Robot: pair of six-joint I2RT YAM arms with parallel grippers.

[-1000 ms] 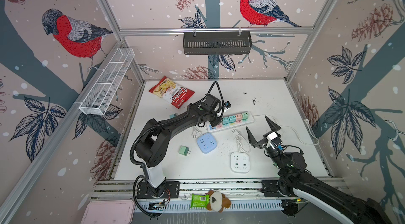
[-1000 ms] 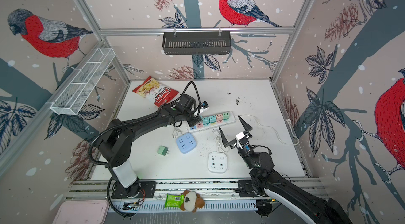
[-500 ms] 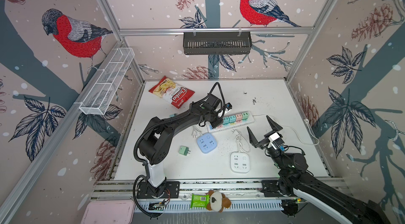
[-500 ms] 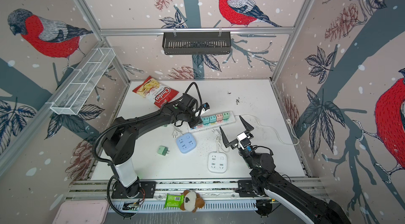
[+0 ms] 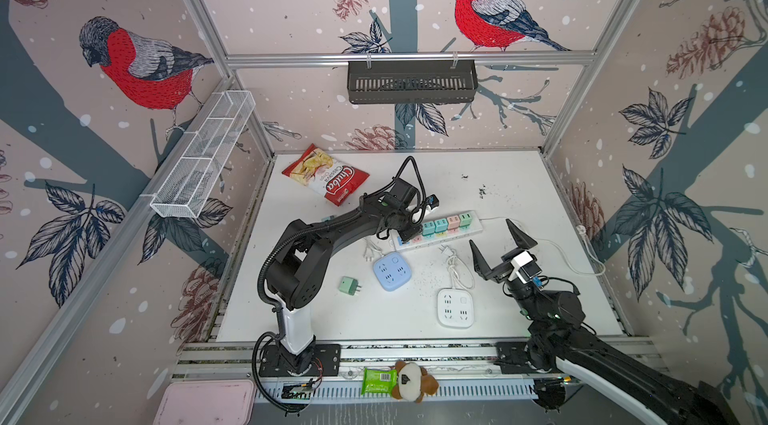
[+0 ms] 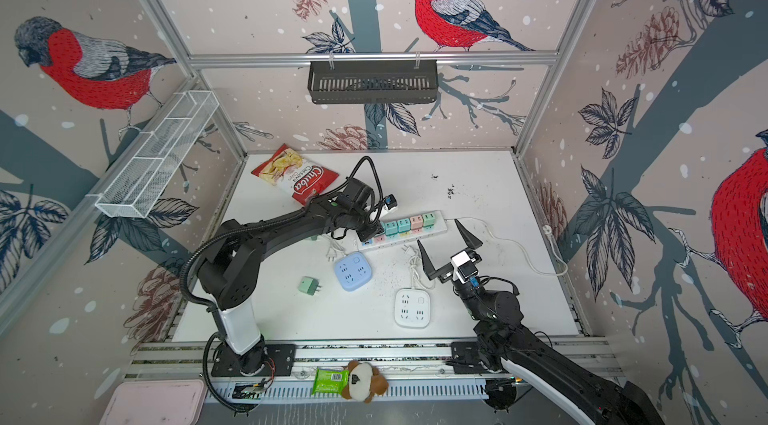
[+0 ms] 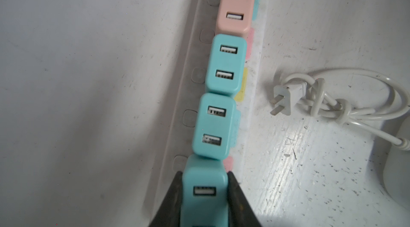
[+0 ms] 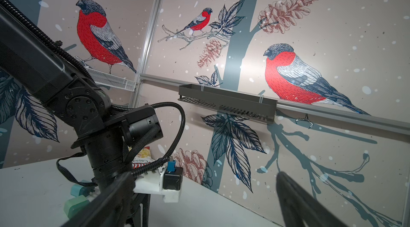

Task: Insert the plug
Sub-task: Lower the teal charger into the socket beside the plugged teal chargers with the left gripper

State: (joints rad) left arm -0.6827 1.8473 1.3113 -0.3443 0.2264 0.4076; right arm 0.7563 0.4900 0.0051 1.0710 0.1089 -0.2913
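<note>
i read this as the insertion step itself. my left gripper point(image 7: 205, 173) is clenched on a teal usb charger point(image 7: 204, 192), with one black finger on each side of its body. the charger sits over the white power strip point(image 7: 175, 126), at the open end of the row already plugged in there. its far edge touches the next teal charger point(image 7: 214, 126). beyond that stand another teal one point(image 7: 225, 63) and a pink one point(image 7: 235, 7).

in both top views the strip lies about mid-table, slanting toward the table's right edge. the charger's body hides its prongs, so i cannot tell whether they have entered the socket.

the next move, as i judge it, is a straight push down along the prongs, keeping the body square to its neighbours. i would let go only once it sits level with them. nothing pins the strip, so it may slide under the push.

my right gripper point(image 5: 491, 232) has its jaws spread fully. it holds nothing, touches nothing, and is raised above the table between the strip and the front edge.
</note>
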